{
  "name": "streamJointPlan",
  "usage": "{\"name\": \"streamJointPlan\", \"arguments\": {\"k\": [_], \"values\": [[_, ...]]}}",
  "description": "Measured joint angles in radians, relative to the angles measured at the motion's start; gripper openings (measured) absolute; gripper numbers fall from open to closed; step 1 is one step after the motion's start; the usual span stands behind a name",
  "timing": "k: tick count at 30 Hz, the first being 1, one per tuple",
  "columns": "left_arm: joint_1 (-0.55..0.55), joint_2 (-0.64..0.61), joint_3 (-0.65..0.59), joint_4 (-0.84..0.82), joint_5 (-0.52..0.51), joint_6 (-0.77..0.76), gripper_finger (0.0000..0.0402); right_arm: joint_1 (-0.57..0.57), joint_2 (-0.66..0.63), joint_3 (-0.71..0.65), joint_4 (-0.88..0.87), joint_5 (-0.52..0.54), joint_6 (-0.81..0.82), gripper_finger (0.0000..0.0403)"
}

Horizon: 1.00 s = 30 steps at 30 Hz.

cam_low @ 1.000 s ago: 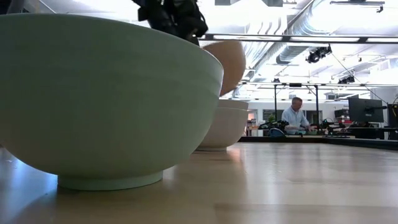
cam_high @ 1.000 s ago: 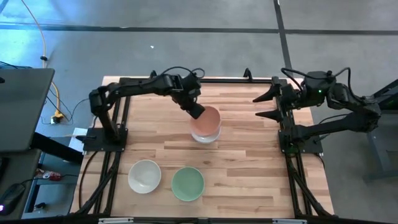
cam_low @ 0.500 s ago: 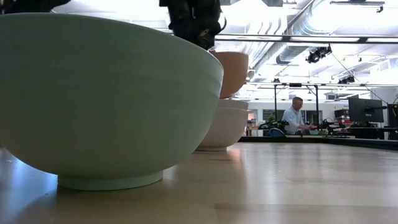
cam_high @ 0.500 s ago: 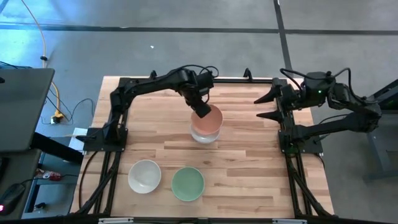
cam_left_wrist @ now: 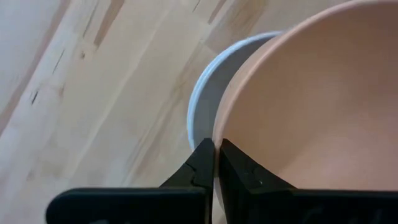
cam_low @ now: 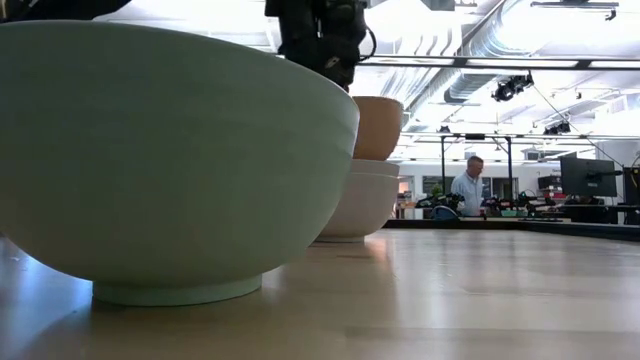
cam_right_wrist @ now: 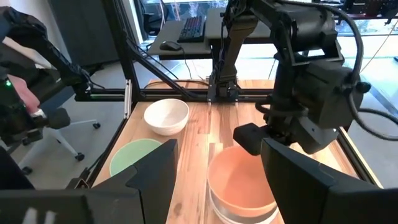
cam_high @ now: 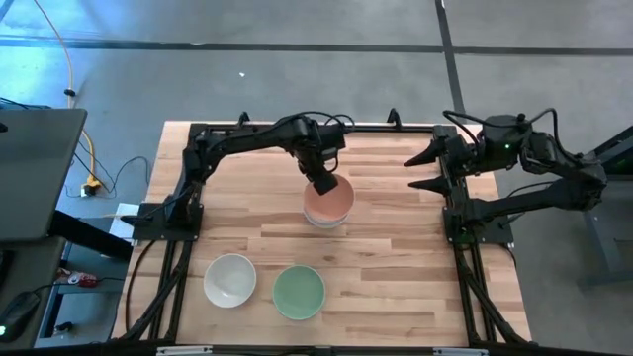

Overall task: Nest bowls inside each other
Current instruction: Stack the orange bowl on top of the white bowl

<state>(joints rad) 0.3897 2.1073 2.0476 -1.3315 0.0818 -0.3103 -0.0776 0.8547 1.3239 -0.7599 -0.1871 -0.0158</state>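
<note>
Salmon-orange bowl (cam_high: 327,199) is held over a white bowl (cam_high: 326,219) at the middle of the wooden surface (cam_high: 396,257), toward its far edge. In the low view the orange bowl (cam_low: 377,128) rises above the rim of the white one (cam_low: 358,203). In the left wrist view a pale rim (cam_left_wrist: 205,87) is seen just outside the orange wall (cam_left_wrist: 311,106); how many white bowls lie beneath cannot be told.

Left pincer (cam_high: 323,183) is placed at the stack's far-left rim, pressed together on the orange bowl's wall: in the left wrist view one finger (cam_left_wrist: 200,163) is outside the rim and the other inside, with only the thin wall between them.

A single white bowl (cam_high: 230,280) and a mint green bowl (cam_high: 299,293) are set apart from the stack, near the surface's front edge, just beside each other, the white to the left. The green bowl (cam_low: 170,160) fills the low view's left side.

Right pincer (cam_high: 423,169) is held at the surface's right edge, well apart from all bowls, its fingers spread wide.

A seated person (cam_low: 471,188) is seen in the room beyond the surface.
</note>
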Motion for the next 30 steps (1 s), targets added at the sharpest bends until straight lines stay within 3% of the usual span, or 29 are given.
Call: {"name": "streamJointPlan", "arguments": {"k": [30], "values": [[-0.011, 0.104, -0.003, -0.005, -0.002, 0.059, 0.0, 0.0, 0.0, 0.001, -0.009, -0.012, 0.039, 0.0224]]}}
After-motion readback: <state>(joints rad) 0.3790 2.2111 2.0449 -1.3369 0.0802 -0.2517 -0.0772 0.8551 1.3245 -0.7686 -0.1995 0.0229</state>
